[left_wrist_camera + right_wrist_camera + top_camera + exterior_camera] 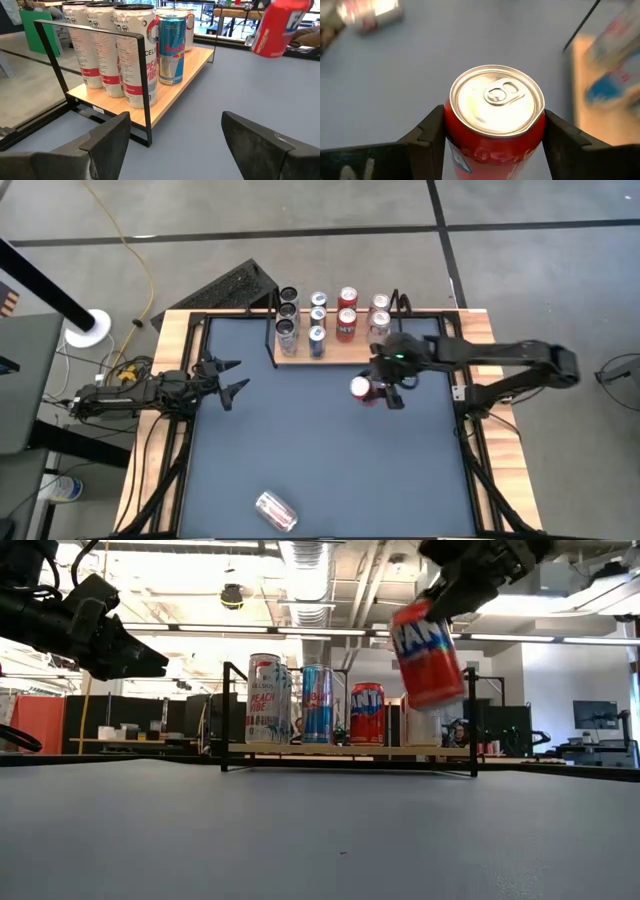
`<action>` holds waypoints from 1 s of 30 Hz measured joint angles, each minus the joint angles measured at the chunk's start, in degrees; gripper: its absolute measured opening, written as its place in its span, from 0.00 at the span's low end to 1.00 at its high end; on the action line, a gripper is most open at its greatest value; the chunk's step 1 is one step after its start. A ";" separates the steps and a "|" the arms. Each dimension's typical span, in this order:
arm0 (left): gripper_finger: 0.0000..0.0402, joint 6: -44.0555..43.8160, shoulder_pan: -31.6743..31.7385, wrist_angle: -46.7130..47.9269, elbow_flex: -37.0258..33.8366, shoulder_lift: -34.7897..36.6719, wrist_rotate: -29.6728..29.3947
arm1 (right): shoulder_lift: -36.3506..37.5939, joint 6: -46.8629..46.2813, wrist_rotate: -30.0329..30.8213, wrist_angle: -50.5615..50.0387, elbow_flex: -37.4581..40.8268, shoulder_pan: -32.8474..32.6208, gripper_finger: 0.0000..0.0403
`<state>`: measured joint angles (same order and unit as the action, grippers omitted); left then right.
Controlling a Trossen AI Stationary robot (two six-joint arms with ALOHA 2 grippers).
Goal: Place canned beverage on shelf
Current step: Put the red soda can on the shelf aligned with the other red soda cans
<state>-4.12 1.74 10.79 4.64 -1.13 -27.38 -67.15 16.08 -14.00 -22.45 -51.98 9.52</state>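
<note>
A red canned beverage (pixel 428 650) hangs in the air in front of the shelf (pixel 350 749), with my right gripper (pixel 385 390) shut on it; its silver top (pixel 495 100) faces the right wrist camera. The shelf is a light-wood board (pixel 300 358) with black wire uprights, standing at the table's far edge. On it stand several cans: tall white ones, blue ones and red ones. My left gripper (pixel 232 377) waits open at the table's left side, facing the shelf's left end (pixel 100 95). My right gripper pinches the red can's upper side wall (pixel 451 135) between its two fingers (pixel 432 137), one on each side just under the rim. The fingers slant down from above and from the table's right. The can is lifted clear of the table and tilted.
Another can (pixel 277 510) lies on its side near the table's front edge. Black frame rails (pixel 190 430) run along the table's sides. The dark mat (pixel 330 450) between the shelf and the lying can is bare.
</note>
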 joint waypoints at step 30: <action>0.75 0.00 0.00 0.00 0.00 0.00 -0.02 | -14.52 -12.46 9.44 44.85 13.80 15.81 0.58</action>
<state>-4.12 1.74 10.79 4.64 -1.13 -27.40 -81.67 3.62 -4.56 22.40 -38.18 25.33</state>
